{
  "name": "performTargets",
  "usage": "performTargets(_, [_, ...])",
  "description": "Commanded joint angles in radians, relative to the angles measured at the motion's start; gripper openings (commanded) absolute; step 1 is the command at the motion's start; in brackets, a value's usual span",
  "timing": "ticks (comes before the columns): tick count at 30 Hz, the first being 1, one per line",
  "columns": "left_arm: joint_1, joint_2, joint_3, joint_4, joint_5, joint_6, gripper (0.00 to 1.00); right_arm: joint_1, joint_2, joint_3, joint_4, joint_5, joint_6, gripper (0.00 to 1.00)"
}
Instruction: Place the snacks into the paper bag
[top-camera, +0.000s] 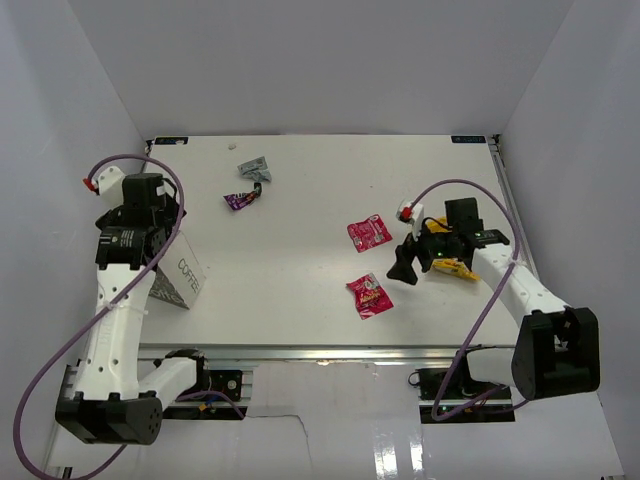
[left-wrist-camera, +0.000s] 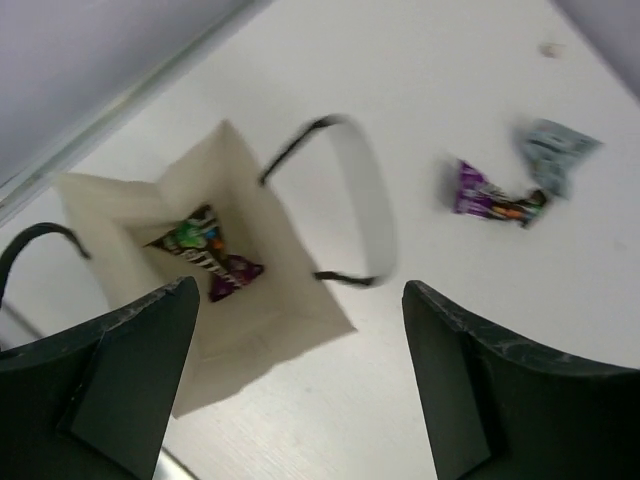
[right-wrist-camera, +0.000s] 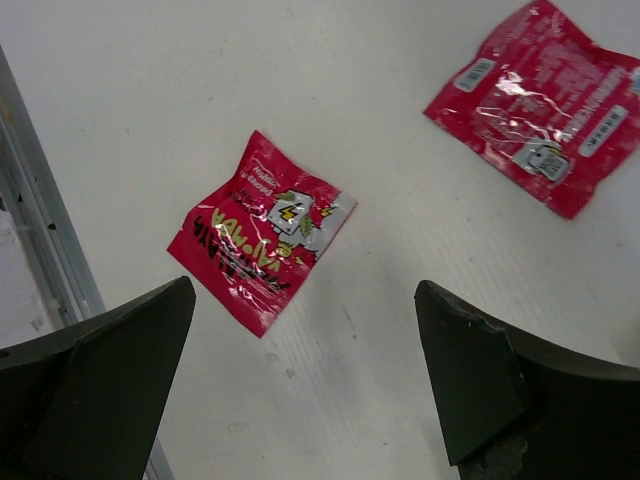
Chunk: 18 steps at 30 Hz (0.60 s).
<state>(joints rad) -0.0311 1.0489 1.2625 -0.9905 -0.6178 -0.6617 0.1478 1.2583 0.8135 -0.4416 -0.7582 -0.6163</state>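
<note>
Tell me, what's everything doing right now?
Left jaws open over paper bag, one packet inside. Right jaws open over a red packet. Nothing in the way.

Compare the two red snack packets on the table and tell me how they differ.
The near red packet lies printed front up, with yellow lettering; the far red packet shows a barcode and white labels. The near red packet lies close to the metal rail, the far red packet farther from it. Both are glossy red, flat on the table, outside the paper bag.
</note>
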Motion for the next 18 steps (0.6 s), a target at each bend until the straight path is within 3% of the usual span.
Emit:
performTargets(1, [0.002, -0.091, 0.055, 0.201, 0.316, 0.18, 0.94, 0.119, 0.029, 0.029, -0.074, 0.099, 0.039, 0.97])
performTargets(2, [0.002, -0.125, 0.048, 0.235, 0.457, 0.212, 0.95, 0.177, 0.045, 0.02, -0.024, 0.156, 0.09, 0.99])
performTargets(6, [0.002, -0.176, 0.037, 0.358, 0.703, 0.221, 0.97, 0.265, 0.095, 0.015, 0.063, 0.425, 0.333, 0.97])
performTargets(9, [0.002, -0.205, 0.026, 0.391, 0.792, 0.191, 0.97, 0.317, 0.134, 0.032, 0.098, 0.505, 0.436, 0.98])
performTargets(15, [0.003, -0.26, -0.018, 0.435, 0.839, 0.134, 0.98, 0.485, 0.225, 0.076, 0.078, 0.684, 0.633, 0.91])
performTargets(18, [0.002, -0.283, -0.026, 0.435, 0.843, 0.126, 0.98, 0.556, 0.253, 0.102, 0.058, 0.688, 0.702, 0.9])
